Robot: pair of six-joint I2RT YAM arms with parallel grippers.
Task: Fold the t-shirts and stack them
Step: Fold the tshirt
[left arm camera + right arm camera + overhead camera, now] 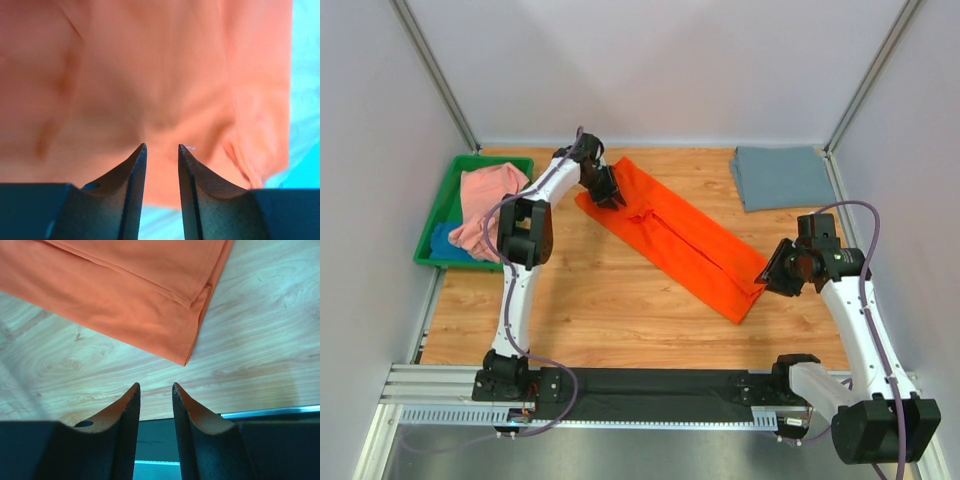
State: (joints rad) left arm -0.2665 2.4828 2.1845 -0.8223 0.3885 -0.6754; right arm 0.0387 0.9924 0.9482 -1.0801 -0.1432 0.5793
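Observation:
A bright orange t-shirt, folded into a long strip, lies diagonally across the middle of the table. My left gripper hovers over its far left end. In the left wrist view the jaws stand apart and the orange cloth fills the view beyond the tips, with nothing pinched between them. My right gripper is at the strip's near right end, open and empty, just short of the orange corner. A slate grey-blue t-shirt lies folded at the back right.
A green tray at the left edge holds a crumpled salmon pink t-shirt over a blue t-shirt. White walls close in on three sides. The arms' black base rail runs along the near edge.

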